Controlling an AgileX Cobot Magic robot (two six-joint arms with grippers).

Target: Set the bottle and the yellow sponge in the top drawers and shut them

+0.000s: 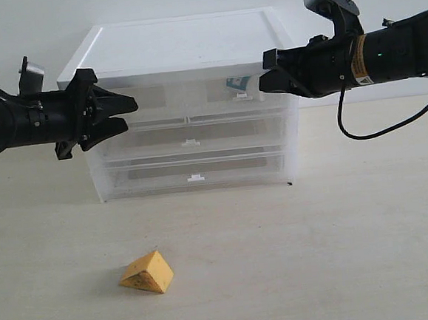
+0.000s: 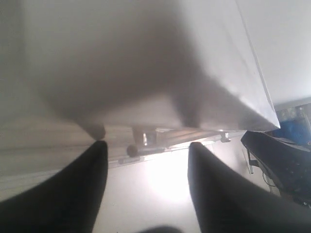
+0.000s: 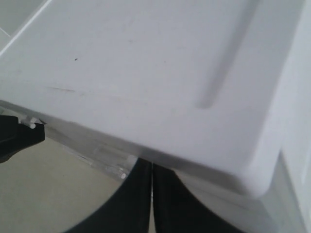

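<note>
Teal print marks the bottle (image 1: 238, 83), seen dimly through the translucent front of the top right drawer (image 1: 260, 88), just above that drawer's white tab handle (image 1: 242, 95). No lettering on it can be read. A yellow band (image 1: 356, 60) on the right arm carries marks too small to make out.

Beside it, the top left drawer (image 1: 153, 98) sits flush with the front of the white cabinet (image 1: 189, 36), as does the right one. The yellow sponge (image 1: 147, 273) lies on the pale table (image 1: 355, 253) in front of the cabinet, toward the left, well apart from the cabinet and from both arms.

At the cabinet's front left corner the left gripper (image 1: 127, 113) hangs level with the top left drawer. Its black fingers are about half open with nothing between them, and it hides part of that drawer's front. The right gripper (image 1: 266, 70) hovers at the upper right corner. Its fingers are pressed together on nothing, with only a hairline gap showing in the right wrist view. A black cable (image 1: 375, 129) loops below the right arm. Two full-width drawers (image 1: 191, 158) lie beneath, fronts flush.
</note>
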